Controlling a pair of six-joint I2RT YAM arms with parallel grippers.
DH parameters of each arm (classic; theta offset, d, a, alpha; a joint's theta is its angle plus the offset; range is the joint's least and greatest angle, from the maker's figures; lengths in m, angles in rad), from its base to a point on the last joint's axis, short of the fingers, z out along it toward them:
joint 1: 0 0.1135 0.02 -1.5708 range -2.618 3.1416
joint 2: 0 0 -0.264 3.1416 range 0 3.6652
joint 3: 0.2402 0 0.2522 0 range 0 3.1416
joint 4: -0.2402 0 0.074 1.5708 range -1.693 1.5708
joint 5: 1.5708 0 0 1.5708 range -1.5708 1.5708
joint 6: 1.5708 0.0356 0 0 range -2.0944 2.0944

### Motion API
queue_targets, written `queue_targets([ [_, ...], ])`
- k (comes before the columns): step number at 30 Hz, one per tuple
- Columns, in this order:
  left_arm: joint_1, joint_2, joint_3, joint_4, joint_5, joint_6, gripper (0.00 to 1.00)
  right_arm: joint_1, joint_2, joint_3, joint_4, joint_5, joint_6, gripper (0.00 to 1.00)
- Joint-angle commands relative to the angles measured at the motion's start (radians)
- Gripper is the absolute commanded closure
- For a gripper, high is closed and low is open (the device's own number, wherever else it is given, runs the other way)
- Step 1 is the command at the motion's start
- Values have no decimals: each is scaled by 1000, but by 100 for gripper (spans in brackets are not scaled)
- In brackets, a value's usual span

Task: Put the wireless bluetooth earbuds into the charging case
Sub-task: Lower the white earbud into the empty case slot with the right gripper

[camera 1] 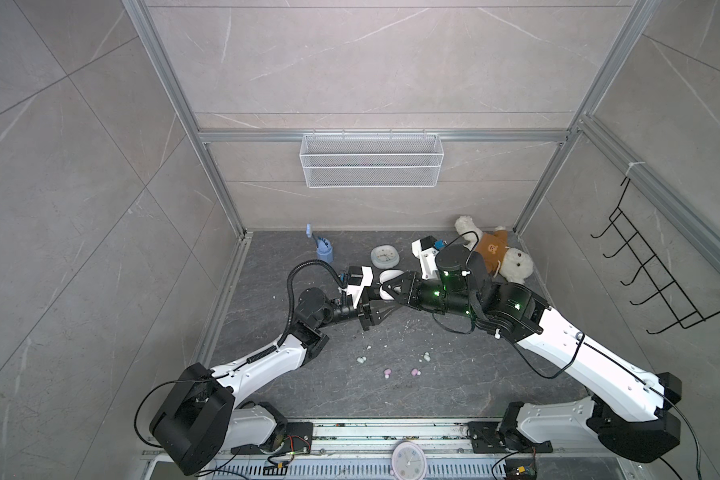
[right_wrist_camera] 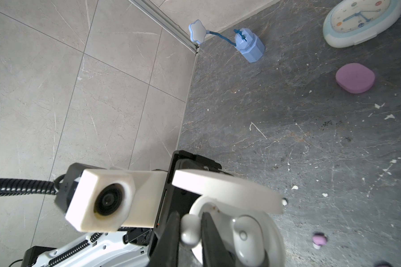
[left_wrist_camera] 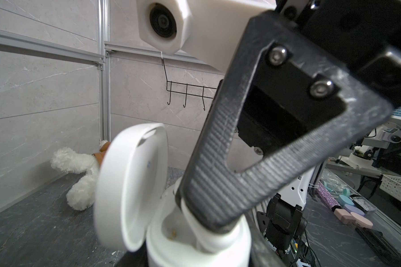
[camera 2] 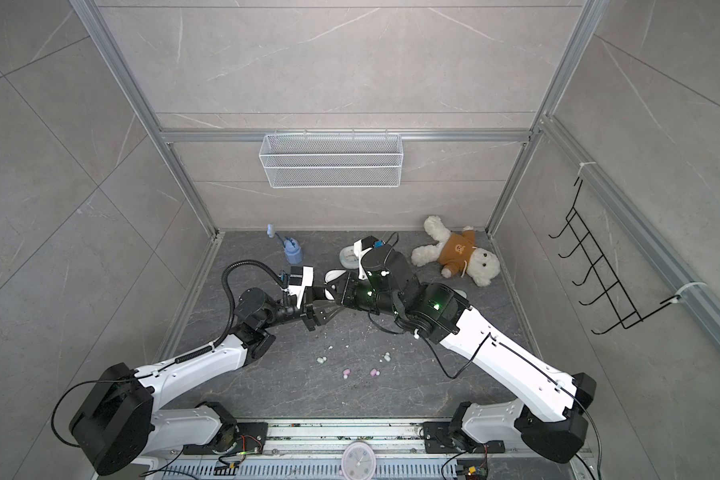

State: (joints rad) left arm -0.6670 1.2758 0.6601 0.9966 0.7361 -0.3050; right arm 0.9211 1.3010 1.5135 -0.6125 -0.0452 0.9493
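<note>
My left gripper (camera 1: 385, 307) is shut on the white charging case (left_wrist_camera: 195, 254), held above the floor with its lid (left_wrist_camera: 130, 185) swung open. My right gripper (right_wrist_camera: 190, 233) reaches across and is shut on a white earbud (right_wrist_camera: 190, 227), right at the case's empty socket. A second white earbud (right_wrist_camera: 248, 238) sits in the other socket. Loose wireless bluetooth earbuds lie on the floor in both top views: mint green ones (camera 1: 361, 359) (camera 1: 426, 356) and pink ones (camera 1: 387, 372) (camera 1: 415, 372). One pink earbud (right_wrist_camera: 319, 240) also shows in the right wrist view.
A shut pink case (right_wrist_camera: 355, 78) lies near a pale blue clock (camera 1: 385, 256). A blue holder (camera 1: 325, 249) stands at the back left and a teddy bear (camera 1: 491, 249) lies at the back right. A wire basket (camera 1: 371, 160) and hook rack (camera 1: 657, 270) hang on the walls. White crumbs dot the floor.
</note>
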Motion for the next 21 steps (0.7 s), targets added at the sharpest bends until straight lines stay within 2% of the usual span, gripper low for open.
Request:
queue_targets([
  [1, 3, -36, 32, 79, 3, -4, 70, 7, -2, -11, -37, 14, 6, 79],
  [9, 3, -40, 33, 77, 3, -4, 70, 7, -2, -6, -56, 24, 11, 71],
  [21, 3, -48, 30, 73, 4, -3, 69, 7, -19, -4, -87, 58, 20, 66],
])
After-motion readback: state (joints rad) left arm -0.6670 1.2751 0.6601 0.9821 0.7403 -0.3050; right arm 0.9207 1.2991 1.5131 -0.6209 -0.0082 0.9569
